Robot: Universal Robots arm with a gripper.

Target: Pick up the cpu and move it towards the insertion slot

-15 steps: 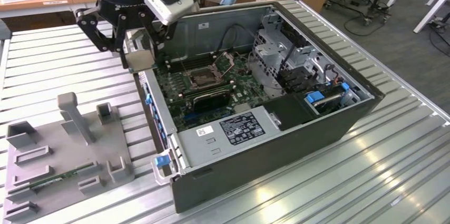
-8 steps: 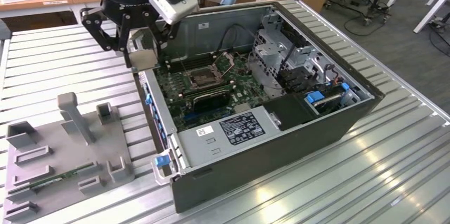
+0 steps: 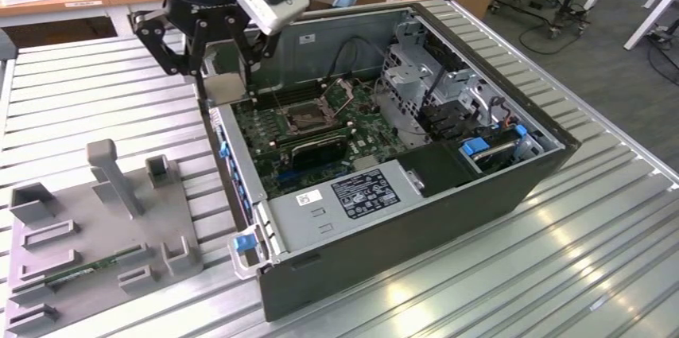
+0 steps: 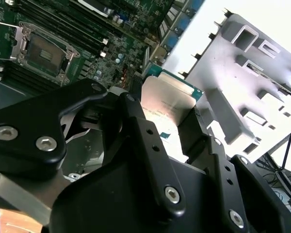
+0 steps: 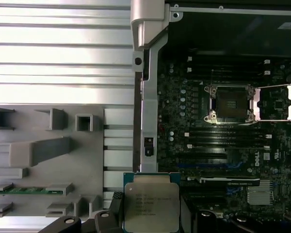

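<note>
Grey plastic tray [image 3: 101, 235]: lay on the ribbed metal table [image 3: 85, 107] at the exterior view's left, with upright posts and square recesses. A long green memory stick [image 3: 91, 268] lay in one of its low holders; the stick [image 5: 24, 190] was also seen in the first wrist view.

Gripper [image 3: 218, 75]: black, hung above the left wall of the open computer case [image 3: 424, 195], between the tray and the motherboard [image 3: 318, 139]. Fingers closed halfway on the cpu.

Cpu [image 5: 151, 203]: held clear of the tray, face showing in the first wrist view, just over the case's side rail [image 5: 146, 111]. In the second wrist view the cpu [image 4: 167, 99] sat clamped between the dark fingers [image 4: 150, 141], its green rim showing.

Insertion slot [image 3: 308, 118]: on the motherboard inside the case, silver frame with dark centre, load plate swung open. Well apart from the cpu; seen also in both wrist views [image 5: 229, 102] [image 4: 42, 52].

Power supply [image 3: 339, 203]: grey box at the case's near end.
</note>
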